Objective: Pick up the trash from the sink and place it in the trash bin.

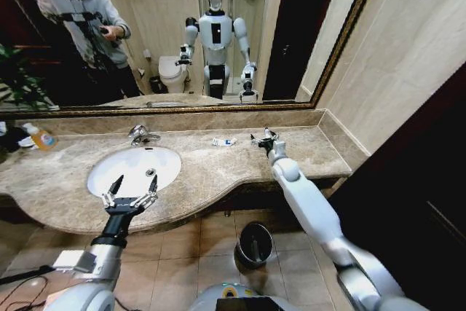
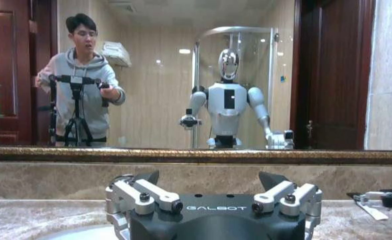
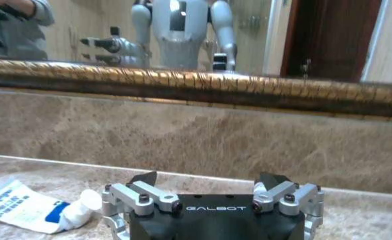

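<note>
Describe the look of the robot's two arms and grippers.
Both arms have smooth white-grey shells with rounded joints. The left gripper and right gripper share one design: a black body lettered GALBOT in white, silver metal linkages with dark bolts, and black pointed jaws. A black section joins the left gripper to its arm.

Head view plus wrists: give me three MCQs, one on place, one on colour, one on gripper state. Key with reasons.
1. Where is the trash bin?
A. on the counter
B. on the floor below the counter
C. in the sink

2. What colour is the sink basin?
A. white
B. black
C. green

3. How are the left gripper fingers?
A. shut on a tube
B. shut empty
C. open

Key: B, the bin stands on the tiles under the marble edge; A, the oval basin is white; C, the fingers are spread over the basin's near rim, holding nothing.
</note>
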`<state>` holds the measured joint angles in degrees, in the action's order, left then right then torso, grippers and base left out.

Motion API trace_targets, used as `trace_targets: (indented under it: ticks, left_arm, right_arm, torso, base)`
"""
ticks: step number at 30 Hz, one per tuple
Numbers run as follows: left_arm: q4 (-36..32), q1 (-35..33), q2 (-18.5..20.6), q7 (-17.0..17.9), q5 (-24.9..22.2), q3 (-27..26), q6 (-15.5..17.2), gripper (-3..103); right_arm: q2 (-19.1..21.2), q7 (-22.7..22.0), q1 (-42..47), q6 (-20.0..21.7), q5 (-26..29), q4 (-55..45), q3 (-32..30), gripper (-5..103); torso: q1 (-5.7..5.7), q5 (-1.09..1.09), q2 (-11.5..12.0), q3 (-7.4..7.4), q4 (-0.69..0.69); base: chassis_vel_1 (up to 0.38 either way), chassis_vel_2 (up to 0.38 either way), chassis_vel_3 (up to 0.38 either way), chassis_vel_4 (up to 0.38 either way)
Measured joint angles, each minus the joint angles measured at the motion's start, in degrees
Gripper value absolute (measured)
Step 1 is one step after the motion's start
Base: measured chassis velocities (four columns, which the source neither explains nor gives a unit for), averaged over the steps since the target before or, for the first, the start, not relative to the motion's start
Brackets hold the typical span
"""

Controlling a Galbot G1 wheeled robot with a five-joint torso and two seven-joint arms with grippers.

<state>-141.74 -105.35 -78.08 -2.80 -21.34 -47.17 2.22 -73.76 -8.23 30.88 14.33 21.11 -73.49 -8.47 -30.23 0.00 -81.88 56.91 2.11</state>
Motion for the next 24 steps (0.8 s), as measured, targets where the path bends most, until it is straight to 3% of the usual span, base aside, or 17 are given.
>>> trace_targets:
  ticks: [5,12,24]
  left_arm:
    - [0.0,0.0,0.0,0.0,0.0,0.0,0.0,100]
    - [0.0,0.0,0.0,0.0,0.0,0.0,0.0,100]
    - [0.0,0.0,0.0,0.0,0.0,0.0,0.0,100]
  right_arm:
    - [-1.8,0.7,-1.9,-0.9,-0.1,5.4,-1.0,100]
    - [-0.9,0.4,-1.3,-2.5,-0.6,8.7,-4.6,100]
    - [-2.7,2.6,-4.5,-5.7,-1.3,16.0,-3.8,100]
  torso:
    - [0.00,0.00,0.0,0.00,0.02]
    - [0.01,0.00,0.0,-0.01,-0.02]
    - [0.01,0.00,0.0,-0.01,0.00]
  base:
    - [0.000,0.000,0.000,0.000]
    - [0.000,0.000,0.000,0.000]
    - [0.000,0.000,0.000,0.000]
